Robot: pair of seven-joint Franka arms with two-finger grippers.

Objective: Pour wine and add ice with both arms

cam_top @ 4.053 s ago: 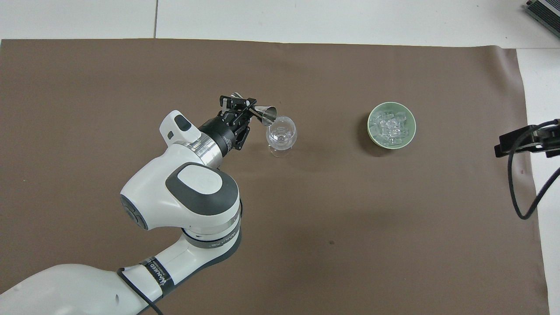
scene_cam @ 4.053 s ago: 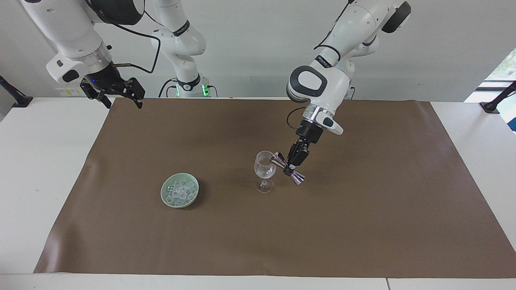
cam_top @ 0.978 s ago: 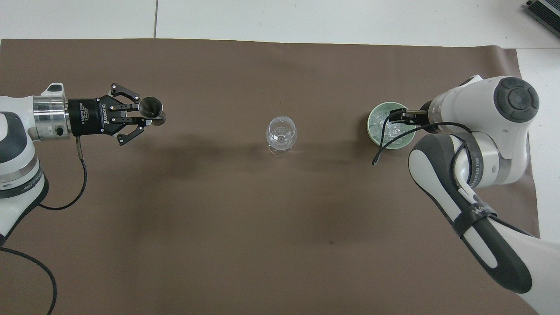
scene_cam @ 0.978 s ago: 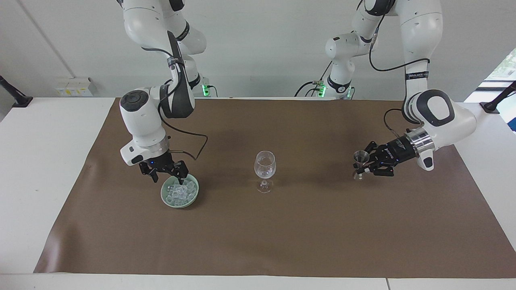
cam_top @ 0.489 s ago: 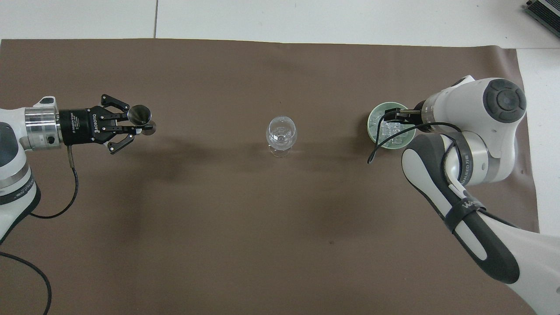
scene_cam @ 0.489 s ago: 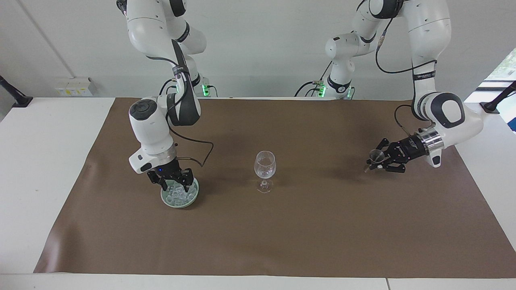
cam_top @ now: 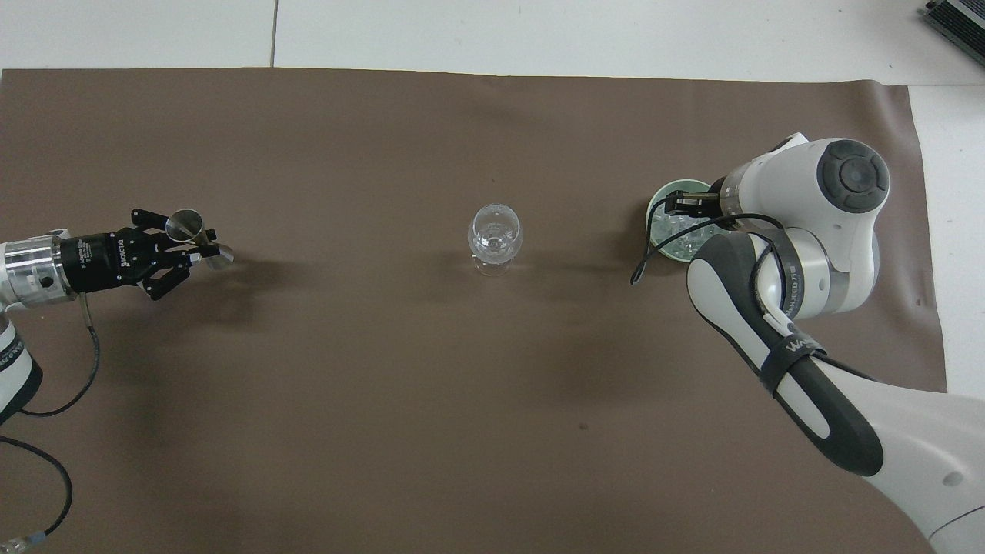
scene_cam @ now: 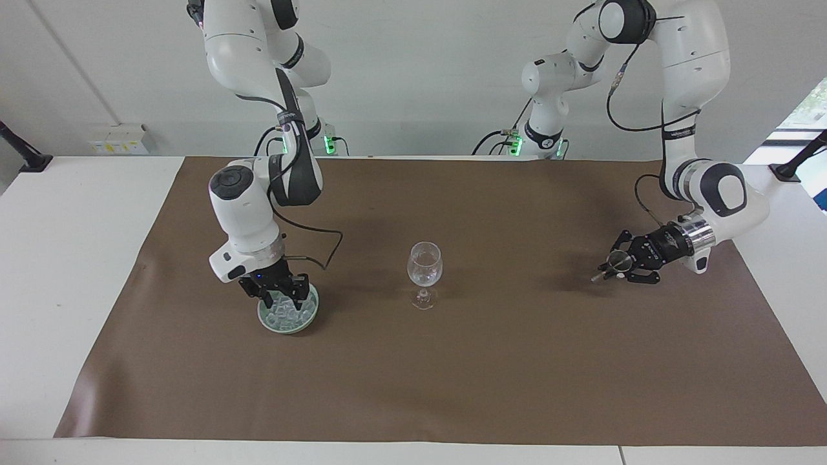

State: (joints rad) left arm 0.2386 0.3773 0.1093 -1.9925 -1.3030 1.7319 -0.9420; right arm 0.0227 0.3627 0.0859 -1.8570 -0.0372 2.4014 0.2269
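A clear stemmed glass (scene_cam: 424,265) (cam_top: 495,235) stands upright mid-mat; whether any wine is in it I cannot tell. Toward the right arm's end sits a pale green bowl (scene_cam: 309,316) (cam_top: 659,198) heaped with ice (scene_cam: 284,314) (cam_top: 683,246). My right gripper (scene_cam: 279,298) (cam_top: 677,205) is down in the bowl among the ice. Low over the mat at the left arm's end, my left gripper (scene_cam: 617,268) (cam_top: 196,245) is shut on a tilted metal jigger (scene_cam: 620,261) (cam_top: 185,225).
A brown mat (scene_cam: 452,374) covers most of the white table (scene_cam: 64,258). The right arm's black cable (cam_top: 642,269) loops down beside the bowl. Black clamp mounts (scene_cam: 798,161) stand at the table's corners nearest the robots.
The left gripper carried the jigger farther from the glass toward its own end of the table and lower. The right gripper sank into the bowl of ice.
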